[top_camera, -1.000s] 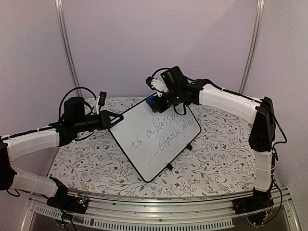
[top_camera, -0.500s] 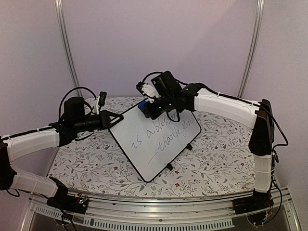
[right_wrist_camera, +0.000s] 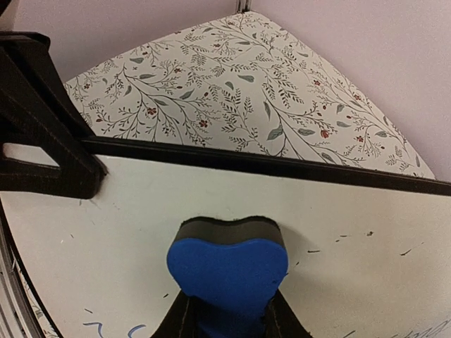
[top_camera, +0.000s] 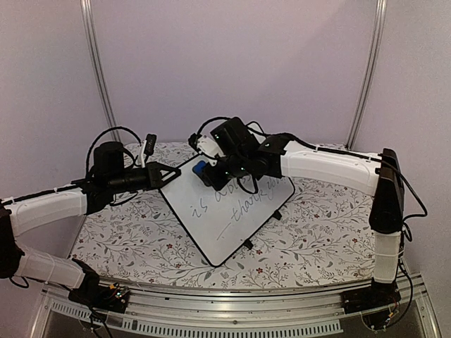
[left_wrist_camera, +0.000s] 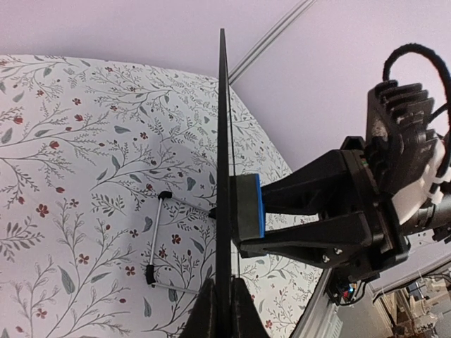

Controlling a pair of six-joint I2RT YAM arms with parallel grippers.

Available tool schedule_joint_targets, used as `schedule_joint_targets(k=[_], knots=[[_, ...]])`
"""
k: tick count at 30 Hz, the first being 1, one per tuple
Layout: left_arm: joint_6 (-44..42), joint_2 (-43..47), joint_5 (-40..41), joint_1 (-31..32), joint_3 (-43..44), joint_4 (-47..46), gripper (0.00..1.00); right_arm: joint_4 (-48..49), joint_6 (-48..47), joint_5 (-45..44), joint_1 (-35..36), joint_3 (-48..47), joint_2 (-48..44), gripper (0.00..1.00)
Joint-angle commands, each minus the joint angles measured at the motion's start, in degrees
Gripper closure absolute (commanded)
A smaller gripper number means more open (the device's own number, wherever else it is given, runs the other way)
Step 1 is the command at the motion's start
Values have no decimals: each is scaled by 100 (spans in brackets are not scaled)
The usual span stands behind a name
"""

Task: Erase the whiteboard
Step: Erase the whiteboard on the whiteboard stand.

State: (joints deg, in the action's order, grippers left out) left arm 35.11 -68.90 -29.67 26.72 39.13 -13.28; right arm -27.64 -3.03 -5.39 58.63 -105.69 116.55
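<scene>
The whiteboard [top_camera: 211, 227] stands tilted on the table, with handwritten lines across its middle. My left gripper [top_camera: 162, 178] is shut on the board's left edge; in the left wrist view the board [left_wrist_camera: 223, 127] runs edge-on between the fingertips [left_wrist_camera: 206, 310]. My right gripper [top_camera: 209, 171] is shut on a blue eraser [top_camera: 200, 169] and presses its dark felt against the board's upper left area. In the right wrist view the eraser [right_wrist_camera: 229, 262] sits flat on the white surface [right_wrist_camera: 120, 232], with small ink specks to its right.
A floral tablecloth [top_camera: 317, 232] covers the table. The board's wire stand foot [left_wrist_camera: 153, 243] rests on the cloth behind it. Metal poles [top_camera: 95, 70] rise at the back corners, and an aluminium rail [top_camera: 232, 320] runs along the near edge.
My right gripper has slid the eraser leftward along the board's upper part, and now hides more of the upper line of writing. The left arm and board have stayed still.
</scene>
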Motion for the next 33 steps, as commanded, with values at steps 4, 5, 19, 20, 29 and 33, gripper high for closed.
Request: schedule_joint_targets(k=[4, 5, 19, 20, 29, 33], knots=[[-406, 128, -1058, 361, 182, -501, 100, -288, -52, 312, 193, 187, 251, 100], [-408, 124, -1051, 360, 182, -500, 100, -294, -70, 332, 219, 148, 278, 100], [-418, 124, -1041, 361, 182, -483, 100, -242, -392, 482, 614, 110, 355, 100], [-423, 130, -1041, 360, 182, -483, 100, -242, -392, 483, 614, 126, 339, 100], [-441, 171, -980, 360, 183, -448, 100, -246, -346, 422, 607, 412, -225, 100], [-473, 203, -800, 360, 191, -368, 100, -371, -119, 405, 619, 446, -241, 100]])
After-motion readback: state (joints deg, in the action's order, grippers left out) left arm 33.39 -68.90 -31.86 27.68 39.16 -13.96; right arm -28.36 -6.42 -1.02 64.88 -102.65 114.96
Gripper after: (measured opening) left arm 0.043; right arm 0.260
